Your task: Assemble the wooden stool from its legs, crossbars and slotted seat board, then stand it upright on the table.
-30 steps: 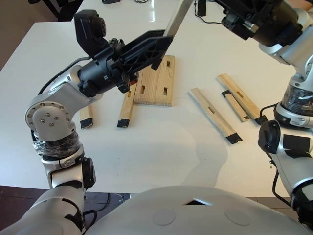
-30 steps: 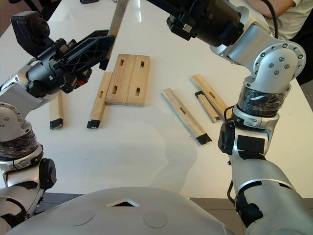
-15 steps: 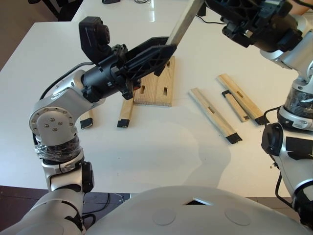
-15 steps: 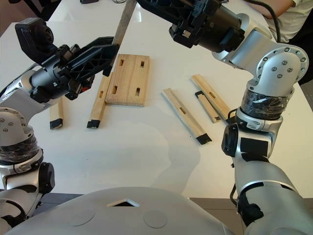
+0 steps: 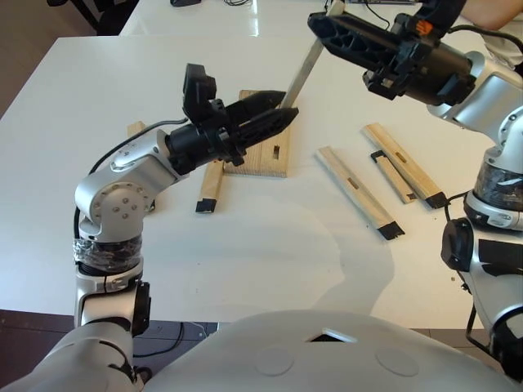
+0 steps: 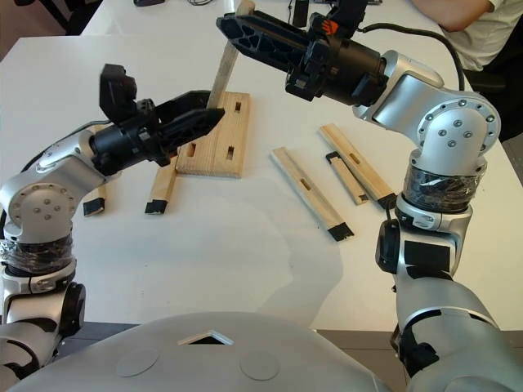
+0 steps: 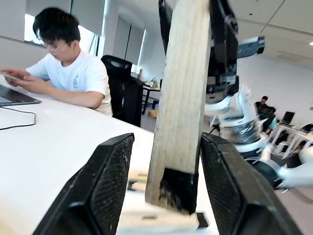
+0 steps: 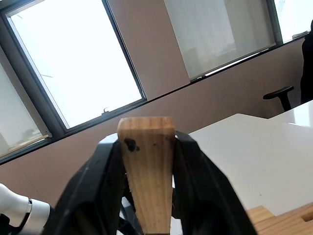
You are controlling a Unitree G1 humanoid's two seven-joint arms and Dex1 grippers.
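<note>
While we hold the leg [image 5: 304, 61]: our right gripper [image 5: 320, 24] pinches its bare top end tight, so the leg stands tall and leans a little.
Left gripper [image 5: 288, 104]: its fingers [image 7: 105, 196] are spread, one on each side of the leg's low end. We see a gap beside one finger, so it is not squeezing. We think it has just let go of the low end, handing the leg to our right gripper.
Seat board [image 5: 257, 162]: it lies flat on the table [image 5: 245, 245] right under our left gripper, slots facing up. We think the leg is held in the air over it to pass it from our left gripper to our right.
Low end of the leg: it looks dark and sits between the left fingers, high above the board.
Hard to see: our left gripper covers part of the board. The leg's end is not in a slot.
Spare pieces: a long stick [image 5: 359, 192], a second long stick [image 5: 406, 165] and a short stick [image 5: 392, 177] lie flat, well below our right gripper and apart from the board, so nothing bumps them.
Partly covered: a fourth stick [image 5: 210, 189] lies just beside the board and a fifth stick [image 6: 96, 196] lies farther out. Our left arm crosses over both.
How far along: no leg looks fixed in yet, so we think we are near the start.
</note>
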